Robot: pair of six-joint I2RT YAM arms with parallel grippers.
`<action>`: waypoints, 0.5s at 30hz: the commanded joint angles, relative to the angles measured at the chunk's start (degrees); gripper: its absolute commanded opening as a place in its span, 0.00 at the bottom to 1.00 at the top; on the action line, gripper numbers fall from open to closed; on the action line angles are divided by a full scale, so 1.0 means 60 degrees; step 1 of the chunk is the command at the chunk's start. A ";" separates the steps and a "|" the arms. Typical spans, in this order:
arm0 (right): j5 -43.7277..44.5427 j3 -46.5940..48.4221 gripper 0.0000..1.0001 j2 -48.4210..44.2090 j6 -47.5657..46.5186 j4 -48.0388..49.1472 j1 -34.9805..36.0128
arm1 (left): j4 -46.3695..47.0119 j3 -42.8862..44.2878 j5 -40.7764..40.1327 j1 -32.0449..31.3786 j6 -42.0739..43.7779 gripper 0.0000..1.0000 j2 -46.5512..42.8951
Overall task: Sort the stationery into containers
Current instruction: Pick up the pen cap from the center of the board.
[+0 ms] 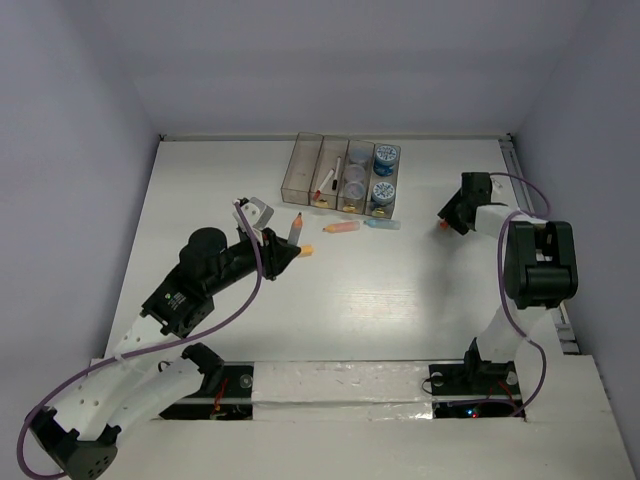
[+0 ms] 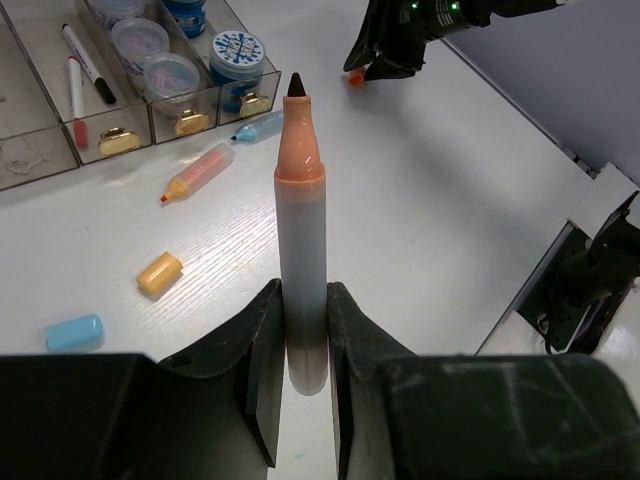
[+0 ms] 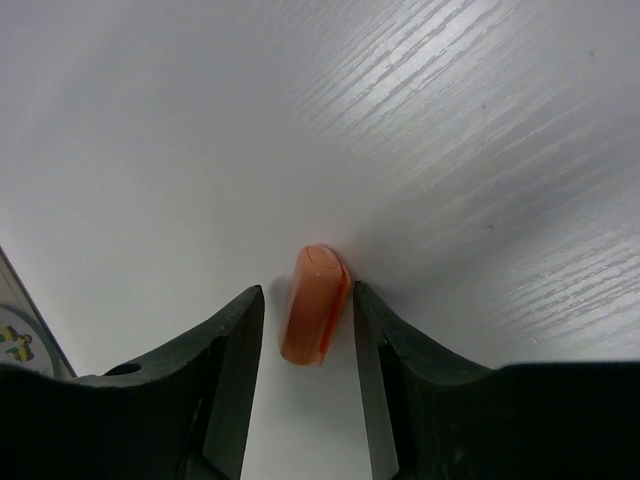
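Note:
My left gripper (image 2: 303,300) is shut on the grey barrel of an uncapped marker (image 2: 302,230), whose orange collar and dark tip point away from the fingers; the top view shows this marker (image 1: 296,228) held above the table left of centre. At the right, my right gripper (image 3: 308,290) stands open astride a small orange cap (image 3: 315,305) lying on the table, with a gap still showing at its left finger. The containers (image 1: 303,170) stand at the back, holding pens (image 1: 330,175) and round jars (image 1: 385,157).
In front of the bins lie an orange marker (image 1: 340,228) and a pale blue marker (image 1: 383,225). A yellow-orange cap (image 2: 160,273) and a blue cap (image 2: 75,332) lie near my left gripper. A metal rail (image 1: 515,160) runs along the table's right edge.

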 commanded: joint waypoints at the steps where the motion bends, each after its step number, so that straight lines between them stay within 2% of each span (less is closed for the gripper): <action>1: -0.0209 0.0365 0.46 0.0301 0.0115 0.0073 -0.0132 | 0.0291 0.0048 0.0070 0.0010 0.0110 0.00 -0.0036; 5: -0.0560 0.0249 0.33 0.0404 0.0028 0.0424 -0.0219 | 0.0306 0.0062 0.0216 0.0010 0.0124 0.00 -0.0007; 7: -0.0795 0.0219 0.27 0.0418 -0.0060 0.0600 -0.0220 | 0.0393 0.0077 0.0784 0.0010 0.0125 0.00 -0.0021; 8: -0.0868 0.0175 0.17 0.0375 -0.0148 0.0716 -0.0220 | 0.0495 0.0048 0.0991 0.0010 0.0067 0.00 -0.0036; 9: -0.1087 -0.0101 0.13 0.0171 -0.0192 0.0892 -0.0220 | 0.0656 0.0033 0.1182 0.0010 0.0022 0.00 -0.0021; 12: -0.1453 -0.0920 0.09 -0.0719 -0.0368 0.2324 -0.0220 | 0.0964 0.0077 0.1914 0.0010 -0.0211 0.00 0.0125; 15: -0.2650 -0.1522 0.07 -0.1556 -0.0441 0.3059 -0.0220 | 0.1169 0.0179 0.2150 0.0010 -0.0344 0.00 0.0300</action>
